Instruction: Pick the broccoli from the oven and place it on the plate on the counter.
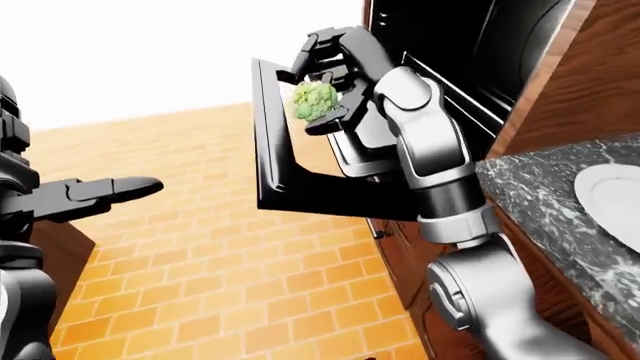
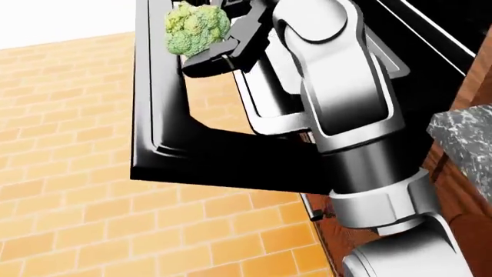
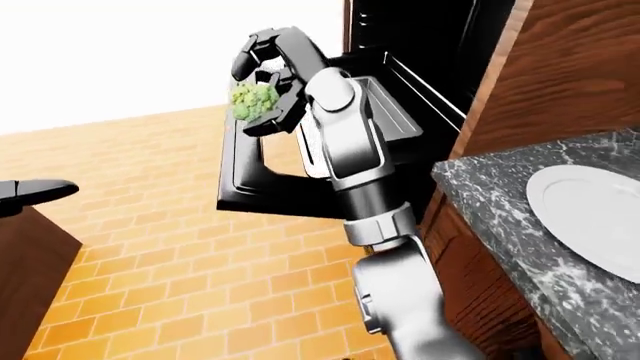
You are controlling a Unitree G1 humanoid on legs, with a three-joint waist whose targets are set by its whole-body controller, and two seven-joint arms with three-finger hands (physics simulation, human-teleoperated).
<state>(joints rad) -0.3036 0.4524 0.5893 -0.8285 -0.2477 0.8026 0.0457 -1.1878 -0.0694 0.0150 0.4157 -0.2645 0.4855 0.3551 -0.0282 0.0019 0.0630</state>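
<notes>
The green broccoli [image 1: 314, 100] is held in my right hand [image 1: 322, 88], whose fingers close round it, above the open black oven door [image 1: 285, 161]. It also shows at the top of the head view [image 2: 196, 27] and in the right-eye view [image 3: 253, 99]. The white plate [image 3: 590, 206] lies on the dark marble counter [image 3: 500, 225] at the right. My left hand [image 1: 105, 190] reaches in from the left with its fingers stretched out, holding nothing.
The oven cavity [image 1: 450, 45] is dark, with a metal tray [image 3: 385, 112] pulled out behind my right arm. Wooden cabinets [image 3: 560, 82] flank the oven. The floor [image 1: 220, 285] is orange brick tile. A brown cabinet corner [image 3: 35, 262] stands at the lower left.
</notes>
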